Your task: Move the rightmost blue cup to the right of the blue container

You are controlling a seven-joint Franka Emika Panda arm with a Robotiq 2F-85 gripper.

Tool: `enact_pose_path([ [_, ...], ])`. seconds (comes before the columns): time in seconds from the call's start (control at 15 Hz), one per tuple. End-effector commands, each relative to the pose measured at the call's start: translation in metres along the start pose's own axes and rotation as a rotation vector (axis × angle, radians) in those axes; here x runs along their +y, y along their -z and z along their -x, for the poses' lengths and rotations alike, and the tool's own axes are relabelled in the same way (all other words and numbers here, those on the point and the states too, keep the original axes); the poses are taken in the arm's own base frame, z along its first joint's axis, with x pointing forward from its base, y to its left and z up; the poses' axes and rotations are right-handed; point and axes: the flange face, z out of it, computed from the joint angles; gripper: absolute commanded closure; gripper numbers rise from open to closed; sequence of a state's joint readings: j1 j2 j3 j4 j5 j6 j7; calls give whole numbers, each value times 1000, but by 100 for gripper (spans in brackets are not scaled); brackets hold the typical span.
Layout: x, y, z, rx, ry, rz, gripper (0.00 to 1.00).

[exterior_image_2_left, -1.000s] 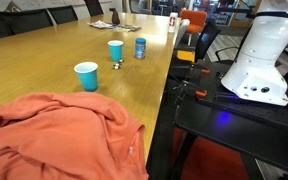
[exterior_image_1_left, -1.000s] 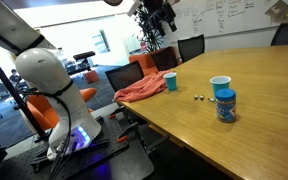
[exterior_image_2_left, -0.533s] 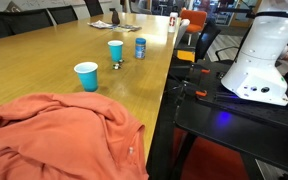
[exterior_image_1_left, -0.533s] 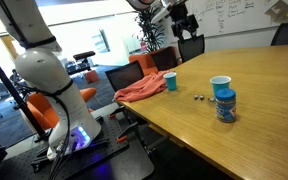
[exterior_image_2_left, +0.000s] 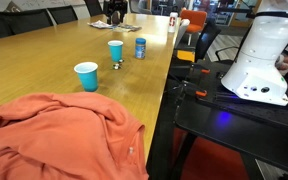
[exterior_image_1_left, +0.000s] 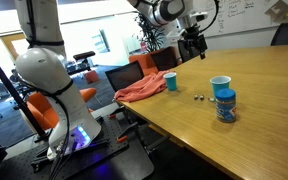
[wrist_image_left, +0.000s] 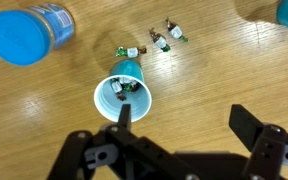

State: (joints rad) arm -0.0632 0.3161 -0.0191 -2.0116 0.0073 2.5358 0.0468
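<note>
Polished wooden table (wrist_image_left: 234, 60), its grain glossy under the room's light; the rightmost blue cup (wrist_image_left: 132, 72) in smooth plastic, white inside; the blue container (wrist_image_left: 22, 38) capped by a smooth, faintly shiny plastic lid above a glossy printed label; the gripper (wrist_image_left: 181, 118) matt black, metal or plastic unclear; an orange cloth (exterior_image_2_left: 54, 135), soft, crumpled and matt; the robot base (exterior_image_2_left: 259, 55) in glossy white shell.

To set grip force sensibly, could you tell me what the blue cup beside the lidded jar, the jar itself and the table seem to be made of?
The blue cup looks like smooth moulded plastic, white inside. The blue jar is probably plastic too: slightly glossy rounded lid, printed label. The table seems wood or veneer, with visible grain.
</note>
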Motion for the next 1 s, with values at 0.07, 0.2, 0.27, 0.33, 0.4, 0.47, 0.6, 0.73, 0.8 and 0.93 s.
enact_pose_path([
  [0.07, -14, -35, -16, 77, 3, -17, 0],
  [0.2, -16, -51, -21, 89, 6, -10, 0],
  [0.27, -15, -58, -23, 87, 5, -9, 0],
  [0.33, -14, -65, -26, 86, 4, -4, 0],
  [0.4, -12, -72, -29, 77, 0, 0, 0],
  [0.47, -10, -78, -31, 71, -5, 5, 0],
  [0.6, -6, -86, -36, 66, -5, 16, 0],
  [0.73, -3, -91, -40, 64, -6, 23, 0],
  [0.8, -2, -93, -41, 62, -8, 24, 0],
  [0.93, -1, -96, -44, 57, -13, 25, 0],
])
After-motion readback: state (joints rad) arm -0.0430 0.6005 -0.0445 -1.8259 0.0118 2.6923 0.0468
